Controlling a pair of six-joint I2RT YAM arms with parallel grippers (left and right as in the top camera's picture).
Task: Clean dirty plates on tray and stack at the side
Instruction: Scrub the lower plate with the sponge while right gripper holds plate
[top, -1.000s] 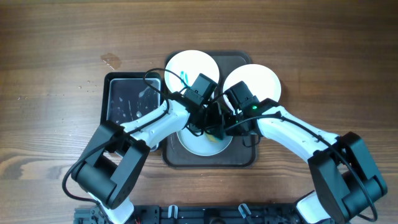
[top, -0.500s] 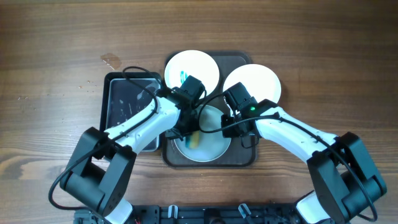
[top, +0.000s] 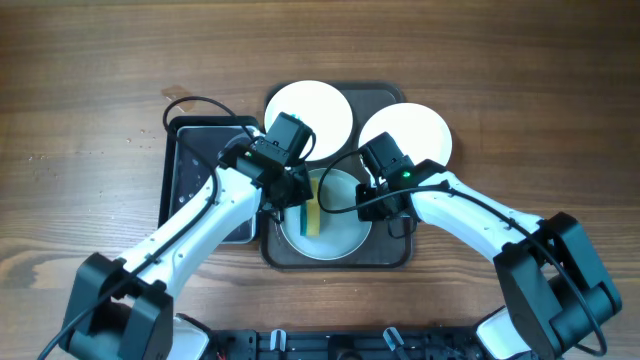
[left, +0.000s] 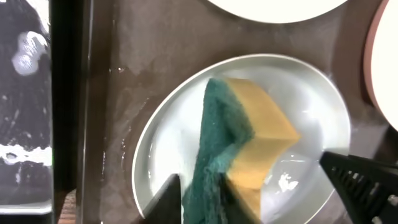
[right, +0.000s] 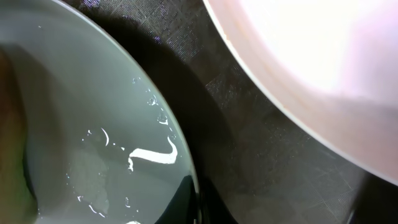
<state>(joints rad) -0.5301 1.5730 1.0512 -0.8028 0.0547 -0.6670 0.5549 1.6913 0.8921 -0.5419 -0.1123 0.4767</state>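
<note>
Left arm swings back toward the black tray (top: 200, 170), baring the near plate (top: 340, 235): wet, no smear showing, sponge (top: 312, 215) on it. Left end effector (left: 252, 193) flanks the sponge, grip unclear. Right end effector (top: 370, 203) seems pressed together on that plate's rim. Brown tray (top: 385, 255) holds all three plates, none stacked aside yet. Only droplets in the black tray.

On the tray (top: 385, 258) we log a near plate (top: 345, 237), sponge (top: 311, 218) in it; behind it, left plate (top: 318, 105) and right plate (top: 420, 130); smaller tray (top: 185, 150) lies to the left.
</note>
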